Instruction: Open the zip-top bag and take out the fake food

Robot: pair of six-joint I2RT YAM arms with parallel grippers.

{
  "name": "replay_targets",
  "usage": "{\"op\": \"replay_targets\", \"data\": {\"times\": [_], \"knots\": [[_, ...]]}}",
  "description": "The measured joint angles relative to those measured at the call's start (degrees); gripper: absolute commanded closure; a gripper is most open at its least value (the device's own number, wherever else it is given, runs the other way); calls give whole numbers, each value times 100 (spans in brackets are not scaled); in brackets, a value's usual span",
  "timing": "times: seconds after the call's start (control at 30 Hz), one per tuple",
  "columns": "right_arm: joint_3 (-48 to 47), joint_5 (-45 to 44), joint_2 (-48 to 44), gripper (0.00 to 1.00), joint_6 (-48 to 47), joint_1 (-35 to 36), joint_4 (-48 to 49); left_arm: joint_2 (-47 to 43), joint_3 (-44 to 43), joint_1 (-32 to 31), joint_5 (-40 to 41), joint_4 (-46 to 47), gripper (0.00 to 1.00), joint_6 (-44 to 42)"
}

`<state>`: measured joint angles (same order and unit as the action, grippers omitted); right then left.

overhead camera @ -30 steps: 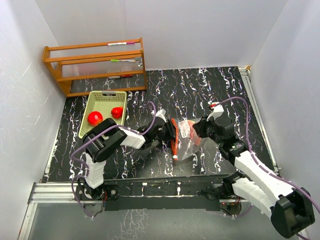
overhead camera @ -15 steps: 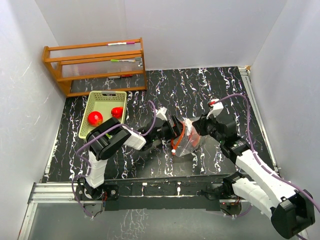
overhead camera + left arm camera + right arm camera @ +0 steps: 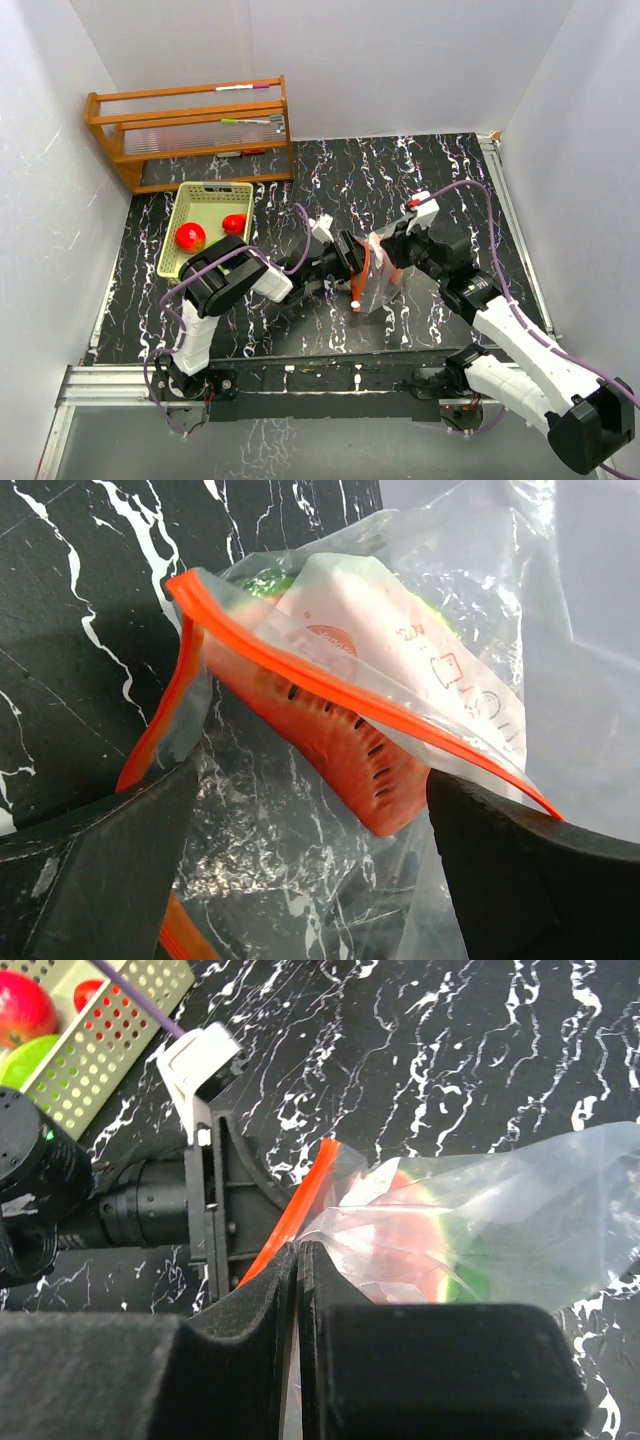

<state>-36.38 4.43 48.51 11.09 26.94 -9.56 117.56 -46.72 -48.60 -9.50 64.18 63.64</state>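
Newly spread wide, left tool faces zip-top bag mouth, right tool clenched on bag edge

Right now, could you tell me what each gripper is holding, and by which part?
The right gripper pinches the zip-top bag at the red zip strip; the left gripper is open, holding nothing.

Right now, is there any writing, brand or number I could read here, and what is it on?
White label on the clear bag: a red oval mark and small grey print, too blurred to read.
No other writing can be made out anywhere.
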Motion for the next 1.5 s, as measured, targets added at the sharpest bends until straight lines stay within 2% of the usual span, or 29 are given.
{"op": "replay_targets", "data": {"times": [0.3, 0.47, 0.63, 1.07, 1.17, 1.27, 1.37, 1.5], "knots": [[52, -127, 422, 92, -142, 555, -7, 262, 7, 2, 83, 667, 3, 463], [52, -651, -385, 92, -256, 1051, 2, 391, 212, 50, 118, 1292, 3, 756], [57, -1086, -619, 92, -271, 1056, 142, 852, 125, 98, -11, 2258, 3, 1078], [417, -1202, -201, 92, -142, 1056, 125, 970, -105, 120, -424, 2594, 3, 1128], [442, -1202, -195, 92, -98, 1056, 151, 966, -109, 79, -446, 2535, 12, 907], [442, -1204, -195, 92, -52, 1056, 216, 957, -125, -24, -474, 2409, 30, 688], [442, -1207, -195, 92, -42, 1056, 225, 957, -197, -111, -570, 2402, 53, 599], [444, -1215, -195, 92, -24, 1056, 234, 964, -334, -151, -708, 2461, 74, 634]]}}
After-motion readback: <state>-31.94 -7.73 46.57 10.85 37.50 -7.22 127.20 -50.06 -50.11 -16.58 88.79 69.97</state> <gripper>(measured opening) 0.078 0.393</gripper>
